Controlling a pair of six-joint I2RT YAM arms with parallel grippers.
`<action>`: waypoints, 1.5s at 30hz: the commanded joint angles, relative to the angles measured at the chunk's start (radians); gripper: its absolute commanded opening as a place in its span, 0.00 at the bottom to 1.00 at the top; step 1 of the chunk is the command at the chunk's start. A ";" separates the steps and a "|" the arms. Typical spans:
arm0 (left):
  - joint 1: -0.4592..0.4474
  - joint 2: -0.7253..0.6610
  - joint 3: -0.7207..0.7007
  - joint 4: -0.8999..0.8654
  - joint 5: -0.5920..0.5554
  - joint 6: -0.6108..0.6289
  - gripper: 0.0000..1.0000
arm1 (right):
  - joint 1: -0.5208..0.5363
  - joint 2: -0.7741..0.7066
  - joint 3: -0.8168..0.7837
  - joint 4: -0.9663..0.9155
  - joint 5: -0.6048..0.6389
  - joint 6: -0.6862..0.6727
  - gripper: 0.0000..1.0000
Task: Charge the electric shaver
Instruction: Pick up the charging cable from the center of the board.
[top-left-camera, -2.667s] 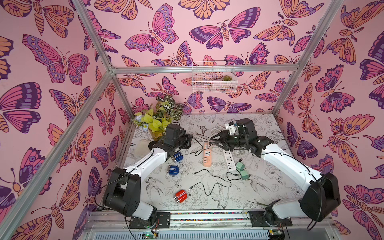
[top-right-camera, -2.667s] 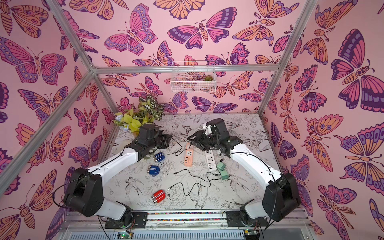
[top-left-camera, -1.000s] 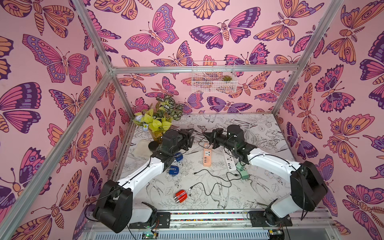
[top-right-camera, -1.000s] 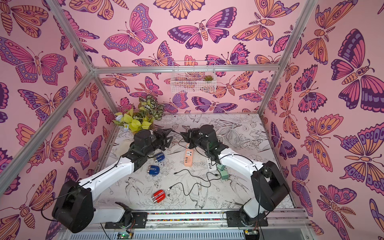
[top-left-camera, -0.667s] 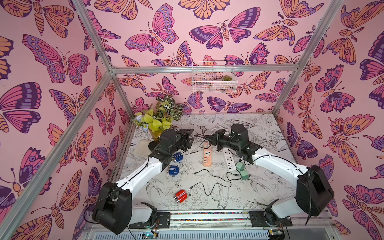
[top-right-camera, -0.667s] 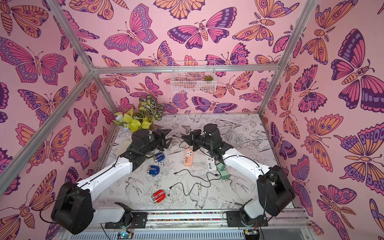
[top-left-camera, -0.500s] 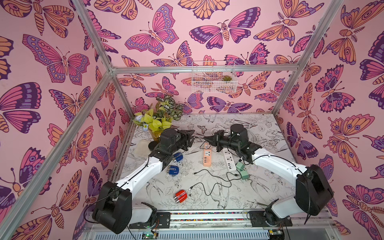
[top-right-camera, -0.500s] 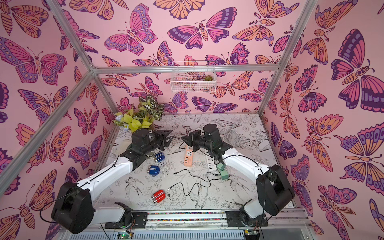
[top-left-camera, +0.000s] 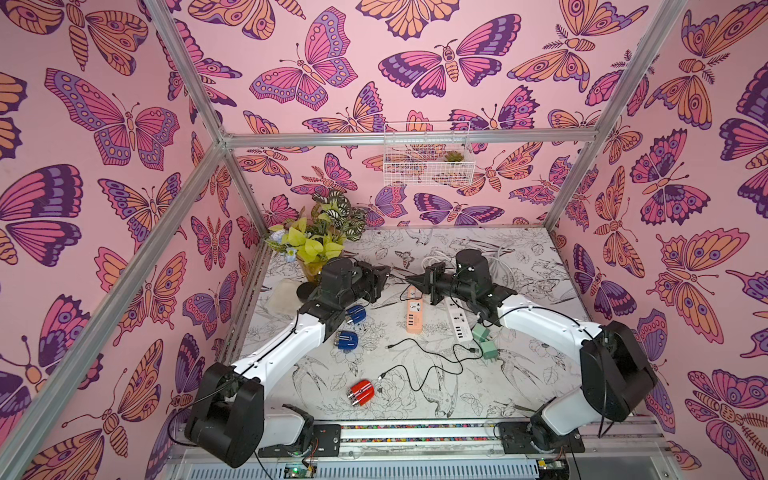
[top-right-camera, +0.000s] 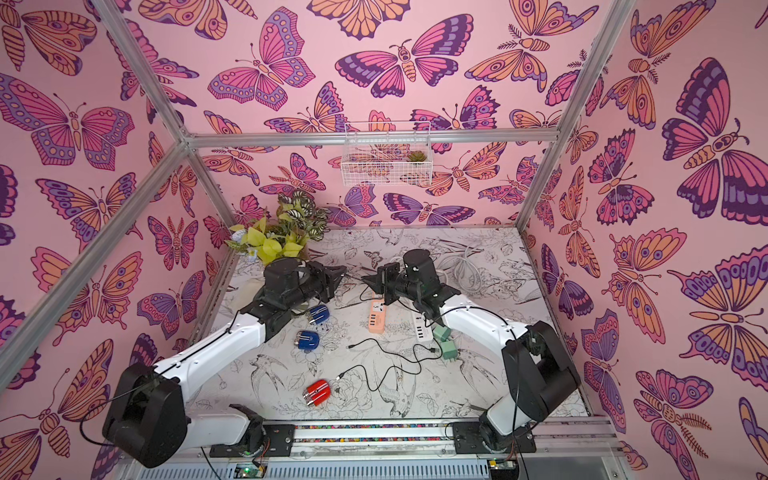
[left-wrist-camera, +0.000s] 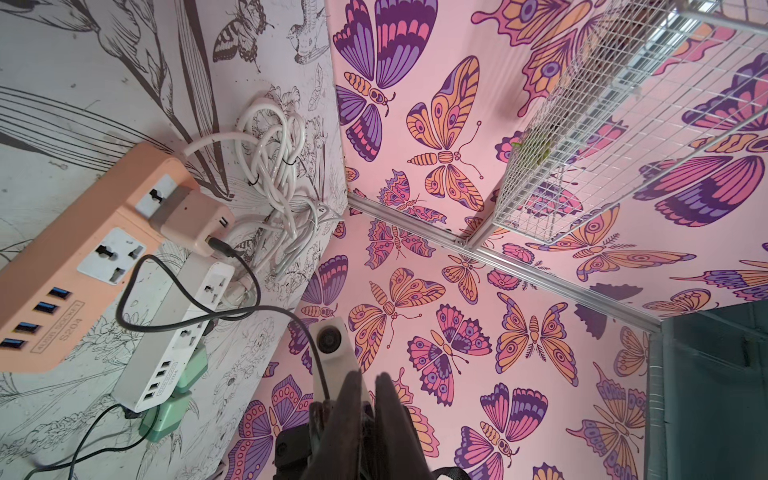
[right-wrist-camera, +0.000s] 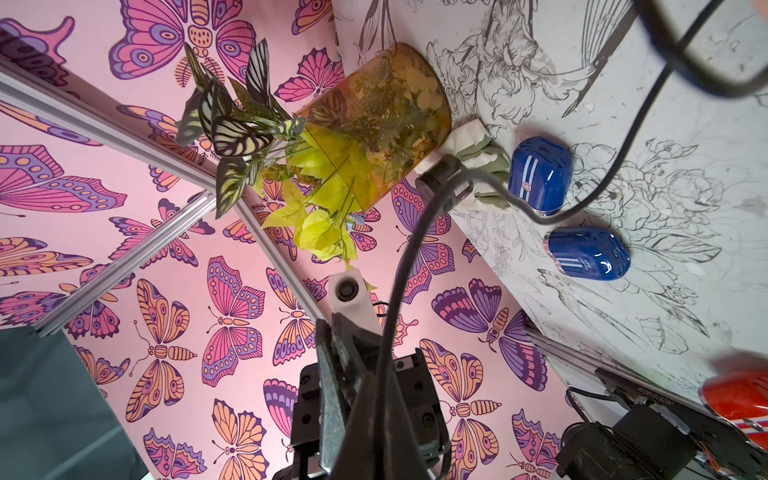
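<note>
1. Top views: a white tabletop printed with black line drawings (top-left-camera: 532, 386) is seen between pink butterfly walls.
2. The left gripper (top-left-camera: 384, 274), black and two-fingered, is held raised at 12 o'clock of the table's centre. In the left wrist view (left-wrist-camera: 372, 384) its fingers are seen almost together, with a slim gap. Whether anything is pinched cannot be told.
3. The right gripper (top-left-camera: 412, 277), of the same build, is pointed at it tip to tip and is clamped on a thin black cable (right-wrist-camera: 399, 286).
4. A leafy plant in an amber glass vase (top-left-camera: 320, 245) is stood at 11 o'clock.
5. A peach plastic power strip (top-left-camera: 413, 316) and a white plastic power strip (top-left-camera: 457, 320) are laid side by side at the centre.
6. Two blue capsule-shaped electric shavers (top-left-camera: 355, 314) are laid at 9 o'clock; a red capsule-shaped electric shaver (top-left-camera: 361, 392) is laid at 7 o'clock.
7. A small pink plug adapter (left-wrist-camera: 191, 224) is seated in the peach strip, with the cable plugged into it.
</note>
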 joint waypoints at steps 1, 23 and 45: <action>-0.001 0.007 -0.003 -0.023 0.021 0.029 0.12 | -0.005 0.009 0.033 0.029 0.008 0.022 0.00; -0.004 0.012 0.026 -0.093 0.012 0.107 0.00 | -0.004 0.041 0.033 0.027 0.011 0.053 0.00; -0.003 0.041 0.046 -0.093 0.022 0.121 0.00 | 0.053 0.107 0.056 0.170 -0.031 0.103 0.24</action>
